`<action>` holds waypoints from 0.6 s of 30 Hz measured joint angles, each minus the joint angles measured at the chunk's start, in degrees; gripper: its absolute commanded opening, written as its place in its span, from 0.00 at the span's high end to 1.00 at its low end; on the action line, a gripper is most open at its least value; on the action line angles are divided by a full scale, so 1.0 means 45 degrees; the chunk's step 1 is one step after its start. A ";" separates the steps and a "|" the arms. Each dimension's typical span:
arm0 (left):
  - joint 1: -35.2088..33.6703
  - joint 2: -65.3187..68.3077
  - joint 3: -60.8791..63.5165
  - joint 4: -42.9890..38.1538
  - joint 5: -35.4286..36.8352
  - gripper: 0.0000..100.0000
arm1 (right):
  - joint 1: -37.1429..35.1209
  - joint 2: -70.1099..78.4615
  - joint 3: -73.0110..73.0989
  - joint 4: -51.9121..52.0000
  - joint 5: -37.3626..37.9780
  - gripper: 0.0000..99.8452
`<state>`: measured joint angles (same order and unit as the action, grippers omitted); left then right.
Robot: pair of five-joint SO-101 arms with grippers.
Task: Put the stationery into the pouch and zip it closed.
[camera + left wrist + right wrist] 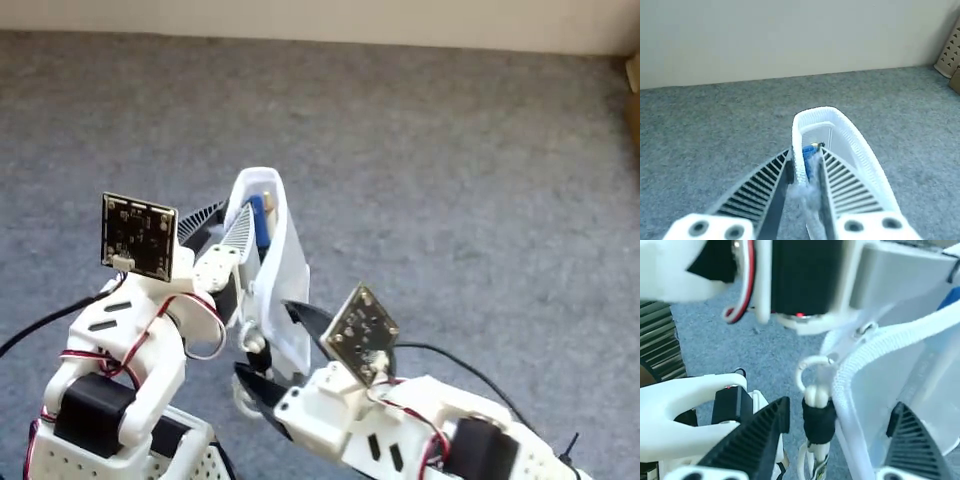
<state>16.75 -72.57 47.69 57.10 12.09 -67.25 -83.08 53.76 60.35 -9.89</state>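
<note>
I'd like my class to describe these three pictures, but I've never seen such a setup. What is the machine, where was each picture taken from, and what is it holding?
Two small robot arms stand on a grey table, each ending in a two-fingered gripper. One picture looks down from above; the others come from cameras on each arm's wrist. The left gripper pinches the rim of a white pouch, holding it up with something blue inside. The right gripper is open around the pouch's zip pull.

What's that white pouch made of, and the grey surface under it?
The pouch looks like soft translucent white plastic, its rim a woven-looking zip tape. The grey surface looks like short-pile carpet or felt: matte, speckled, fuzzy.
</note>
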 measured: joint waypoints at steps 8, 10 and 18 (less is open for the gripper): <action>0.0000 0.0000 0.0000 0.0000 0.0000 0.91 | 0.0625 -0.0039 0.1700 -0.1719 0.0000 0.70; 0.0000 0.0000 0.0000 -0.0020 0.0000 0.91 | 0.1231 -0.0039 0.1719 -0.1407 0.0000 0.70; 0.0039 0.0000 0.0234 -0.0059 0.0000 0.91 | 0.2383 -0.0098 0.0664 0.0723 0.0000 0.71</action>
<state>16.92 -72.57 48.75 56.84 12.09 -56.53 -83.52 56.75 63.60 -9.89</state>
